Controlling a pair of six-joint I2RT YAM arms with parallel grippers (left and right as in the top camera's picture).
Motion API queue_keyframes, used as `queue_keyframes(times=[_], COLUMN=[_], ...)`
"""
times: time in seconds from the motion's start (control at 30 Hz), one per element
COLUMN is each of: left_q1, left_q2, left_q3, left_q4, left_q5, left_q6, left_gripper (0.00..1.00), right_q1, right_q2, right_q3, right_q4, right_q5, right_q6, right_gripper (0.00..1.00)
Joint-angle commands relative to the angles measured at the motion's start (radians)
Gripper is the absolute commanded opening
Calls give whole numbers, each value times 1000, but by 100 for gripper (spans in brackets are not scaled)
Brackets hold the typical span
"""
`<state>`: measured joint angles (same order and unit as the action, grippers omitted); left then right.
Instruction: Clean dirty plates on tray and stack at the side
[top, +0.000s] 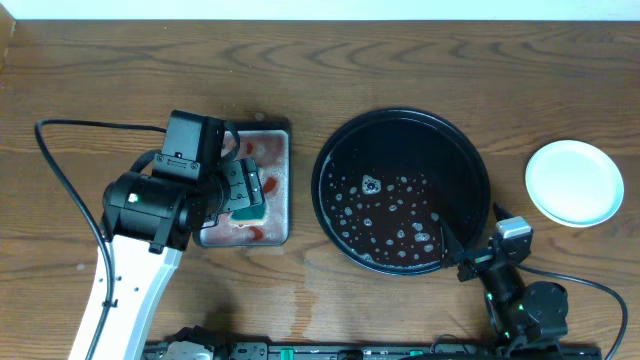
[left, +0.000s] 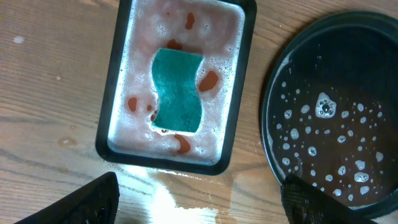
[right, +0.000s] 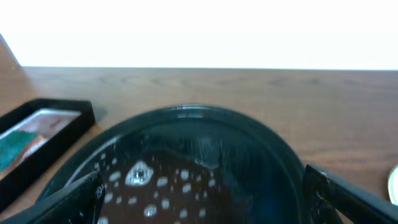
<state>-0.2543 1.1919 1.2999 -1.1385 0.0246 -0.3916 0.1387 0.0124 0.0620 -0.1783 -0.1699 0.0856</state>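
Note:
The large round black tray (top: 470, 150) sits mid-table with only foam spots and reddish water in it; it also shows in the left wrist view (left: 273, 93) and the right wrist view (right: 249, 134). A stack of pale plates (top: 574, 182) lies on the bare wood at the right; only the top plate shows. My left gripper (left: 199, 202) is open and empty, above the rectangular tray. My right gripper (right: 202, 196) is open and empty at the round tray's near rim (top: 470, 255).
A small rectangular black tray (top: 272, 232) with pinkish foam holds a green sponge (left: 178, 91), left of the round tray. A wet patch (left: 249, 193) lies on the wood in front of it. A black cable (top: 60, 170) loops at the left.

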Motion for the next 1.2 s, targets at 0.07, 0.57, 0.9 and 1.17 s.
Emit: queue_keyframes(times=[0.07,0.57,0.9,1.17], left_q1=[0,0,0,77], left_q2=[-2,-2,-45,-345], left_q3=[9,9,-6,-241], left_q4=[-2,-2,-2,303], left_q5=[2,2,2,-88], left_q6=[6,6,6,58], left_gripper=[84,84,84,84], right_q1=[-6,-6,-6,-6], right_q2=[-8,-7,-7,-7], right_q3=[-58,-57,-57,-57], right_q4=[122,122,122,122], right_q5=[-14,-14,-14,-14], right_q6=[-13,-13,-13,-13], right_gripper=[99,99,99,99])
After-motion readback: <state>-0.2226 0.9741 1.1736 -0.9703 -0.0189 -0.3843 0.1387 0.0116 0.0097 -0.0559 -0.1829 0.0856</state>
